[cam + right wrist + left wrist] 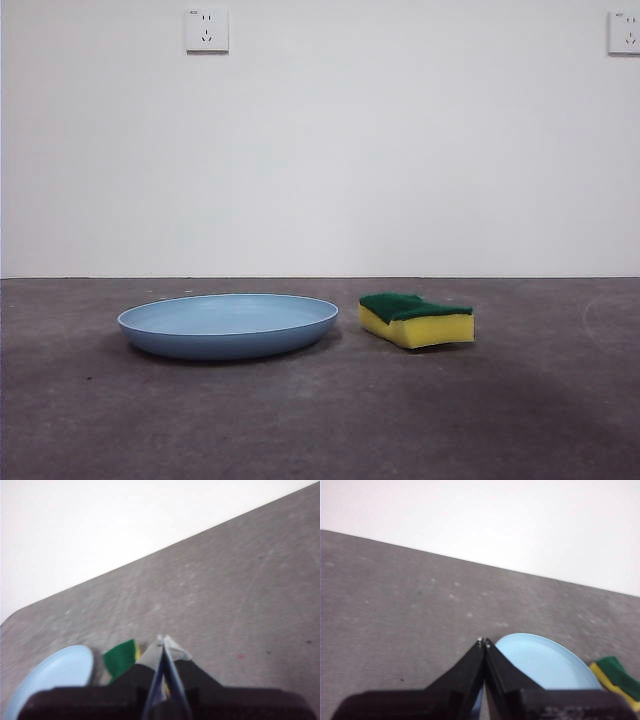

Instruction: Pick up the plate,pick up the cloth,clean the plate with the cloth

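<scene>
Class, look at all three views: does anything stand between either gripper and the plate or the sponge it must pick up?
Nothing visible does. The plate and sponge lie side by side, apart, on the bare table. The left gripper, shut, is held back from the plate; the right gripper, shut, is held back from the sponge.

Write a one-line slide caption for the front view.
Light-blue plate and green-topped yellow sponge lie side by side, apart, on the grey table, untouched, no arm in view.

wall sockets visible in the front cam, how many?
2. One socket is high on the wall, above the plate. The other socket is at the right edge, partly cut off by the frame. More may lie outside the view.
</scene>
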`<action>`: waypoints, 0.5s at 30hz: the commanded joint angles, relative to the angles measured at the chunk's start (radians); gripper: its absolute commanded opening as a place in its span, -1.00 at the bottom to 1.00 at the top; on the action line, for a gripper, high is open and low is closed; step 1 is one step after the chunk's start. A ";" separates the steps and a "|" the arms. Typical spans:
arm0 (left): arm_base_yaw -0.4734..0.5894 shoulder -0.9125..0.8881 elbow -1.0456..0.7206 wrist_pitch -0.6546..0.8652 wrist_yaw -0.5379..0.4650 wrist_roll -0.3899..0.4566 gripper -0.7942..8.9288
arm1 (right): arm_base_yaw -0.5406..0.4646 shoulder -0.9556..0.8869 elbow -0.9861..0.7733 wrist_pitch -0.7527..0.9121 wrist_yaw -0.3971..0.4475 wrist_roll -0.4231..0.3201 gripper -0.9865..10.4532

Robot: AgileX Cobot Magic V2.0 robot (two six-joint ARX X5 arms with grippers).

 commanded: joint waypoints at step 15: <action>0.002 0.573 0.475 -0.417 0.316 0.171 -0.84 | 0.002 0.637 0.653 -0.514 -0.320 -0.400 -0.80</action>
